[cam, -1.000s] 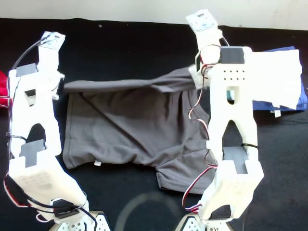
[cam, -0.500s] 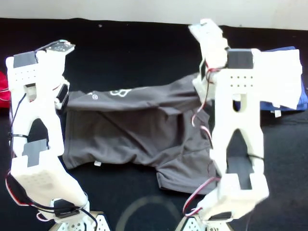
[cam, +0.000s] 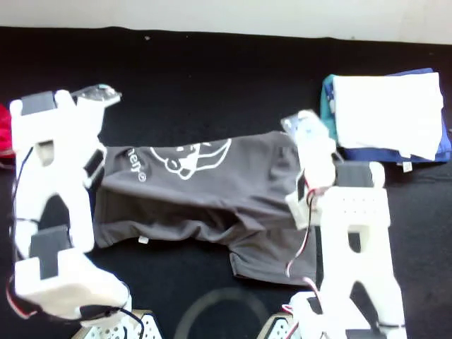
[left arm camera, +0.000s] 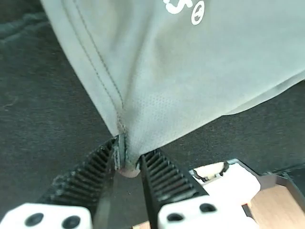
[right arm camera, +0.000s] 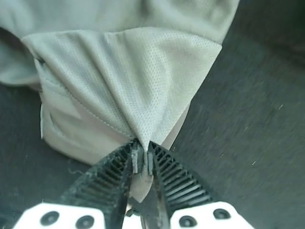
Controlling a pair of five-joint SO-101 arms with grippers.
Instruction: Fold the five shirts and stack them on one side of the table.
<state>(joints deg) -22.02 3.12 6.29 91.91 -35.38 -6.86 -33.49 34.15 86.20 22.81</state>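
A grey shirt [cam: 212,191] with a white print lies across the middle of the black table [cam: 212,78], its far part doubled over toward the front. My left gripper [cam: 96,162] is shut on the shirt's left edge; in the left wrist view the gripper [left arm camera: 127,160] pinches a seamed hem of the shirt [left arm camera: 190,71]. My right gripper [cam: 298,194] is shut on the shirt's right side; in the right wrist view the gripper [right arm camera: 141,157] grips a bunched peak of the fabric [right arm camera: 128,81]. A stack of folded shirts [cam: 385,113], white on top of blue and teal, sits at the back right.
A red cloth [cam: 4,134] pokes in at the left edge. A pale wall edge [cam: 226,14] runs along the back of the table. Bare black table lies behind the grey shirt and in front of it.
Both grippers have carried the shirt's far edge toward the front, folding it over so the white print now faces up. The right arm no longer covers the folded stack.
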